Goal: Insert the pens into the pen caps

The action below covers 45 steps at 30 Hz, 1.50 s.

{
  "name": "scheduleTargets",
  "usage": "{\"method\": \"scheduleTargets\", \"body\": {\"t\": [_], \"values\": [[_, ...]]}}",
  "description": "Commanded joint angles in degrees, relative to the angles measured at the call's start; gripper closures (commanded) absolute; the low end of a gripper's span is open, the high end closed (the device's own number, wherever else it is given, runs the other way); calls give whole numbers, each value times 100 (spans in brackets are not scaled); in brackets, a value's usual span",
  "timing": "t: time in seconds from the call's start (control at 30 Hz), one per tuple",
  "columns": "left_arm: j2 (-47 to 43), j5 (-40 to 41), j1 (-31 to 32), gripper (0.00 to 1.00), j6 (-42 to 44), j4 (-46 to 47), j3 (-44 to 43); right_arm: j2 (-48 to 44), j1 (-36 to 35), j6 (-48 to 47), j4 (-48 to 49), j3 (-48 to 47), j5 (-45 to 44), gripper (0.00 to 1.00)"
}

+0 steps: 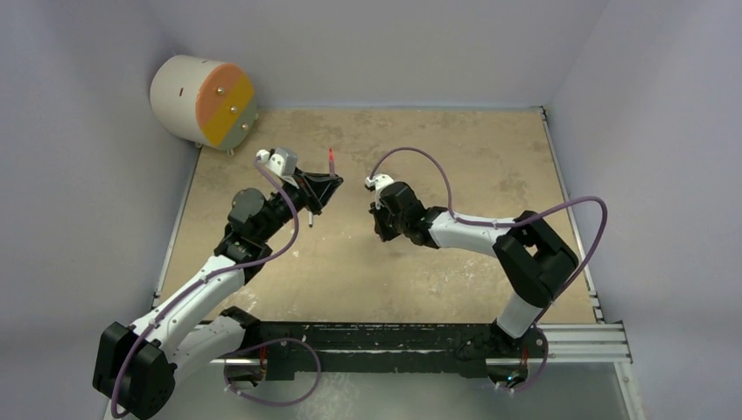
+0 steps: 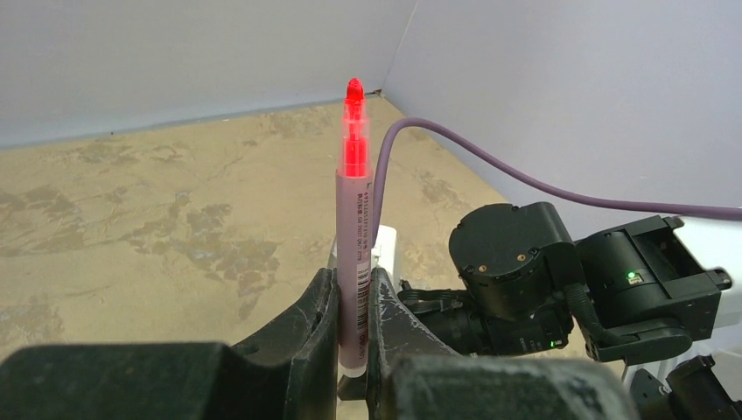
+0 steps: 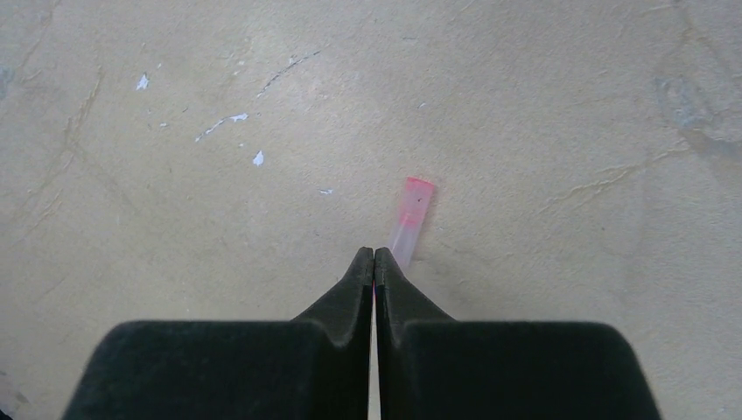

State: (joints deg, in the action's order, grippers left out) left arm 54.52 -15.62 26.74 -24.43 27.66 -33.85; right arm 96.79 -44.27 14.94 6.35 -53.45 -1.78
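My left gripper is shut on the pinkish-mauve pen and holds it upright above the table, its bright red tip uppermost. The pen also shows in the top view. My right gripper points down at the table with its jaws closed tip to tip. A pinkish-red pen cap sticks out from behind the right fingertip, and a sliver of pink shows between the pads. Another pen shows partly below the left gripper in the top view.
A white drum with an orange and yellow face stands at the back left corner. Grey walls close in the tan table at the back and sides. A black rail runs along the near edge. My right arm's wrist sits close beside the held pen.
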Motion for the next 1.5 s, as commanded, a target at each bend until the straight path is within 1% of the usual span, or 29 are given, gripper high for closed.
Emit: {"method": "scheduleTargets", "body": {"t": [0.0,0.37,0.47,0.7,1.1,1.47], "values": [[14,59,-2,100,48,140,-25,114,-20,-20,144,-149,262,100],[24,83,-2,100,50,57,-8,460,-20,254,71,-149,427,100],[23,105,-2,100,53,21,-21,518,-20,272,-78,-410,183,100],[15,111,-2,100,52,-14,-21,506,15,273,-269,-476,-181,100],[50,120,-2,100,70,-15,-23,427,48,341,-392,-480,-436,100],[56,137,-2,100,93,-51,-39,372,331,248,-440,-480,-569,100]]}}
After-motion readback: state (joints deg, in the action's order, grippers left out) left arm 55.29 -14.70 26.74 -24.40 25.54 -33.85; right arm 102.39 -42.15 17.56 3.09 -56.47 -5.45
